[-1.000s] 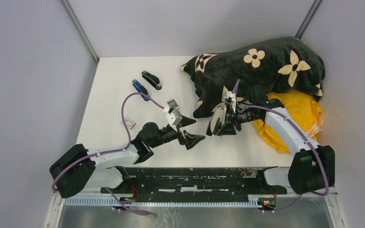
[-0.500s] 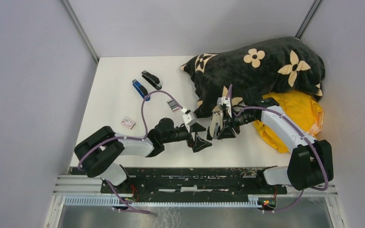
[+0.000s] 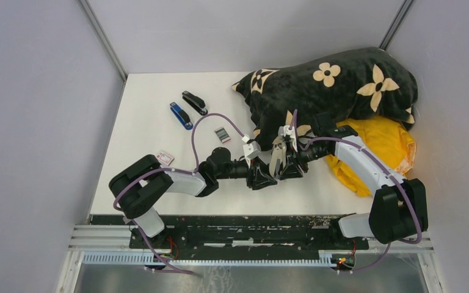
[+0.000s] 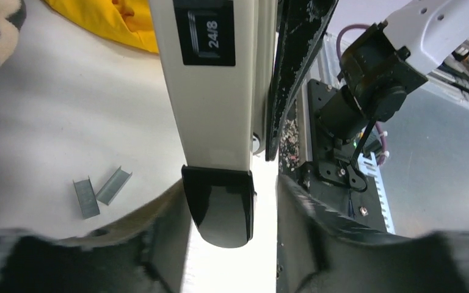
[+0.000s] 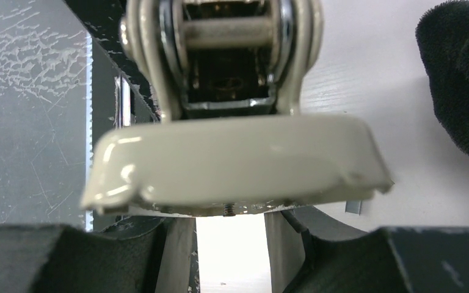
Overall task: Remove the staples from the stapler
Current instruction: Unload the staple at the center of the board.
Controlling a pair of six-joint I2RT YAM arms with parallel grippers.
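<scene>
My right gripper (image 3: 283,163) is shut on a cream stapler (image 3: 276,157) and holds it well above the table. In the right wrist view its wide cream body (image 5: 238,162) lies across my right gripper (image 5: 229,213), with the metal magazine (image 5: 229,91) showing behind. My left gripper (image 3: 262,177) meets the stapler from the left. The stapler's black end (image 4: 220,207) sits inside my left gripper (image 4: 229,190), whose jaws are open with a gap on the right side. Two grey strips of staples (image 4: 101,190) lie on the white table. One more strip of staples (image 5: 354,207) shows beside the right fingers.
A blue stapler (image 3: 181,115) and a black stapler (image 3: 194,102) lie at the back left. A small white-and-red box (image 3: 165,158) and a small dark pack (image 3: 221,134) lie on the table. A black flowered blanket (image 3: 336,85) and yellow cloth (image 3: 388,146) fill the back right.
My left arm has reached to the right until its jaws straddle the stapler's black end, and the jaws have narrowed. My right gripper has come down slightly with the stapler.
</scene>
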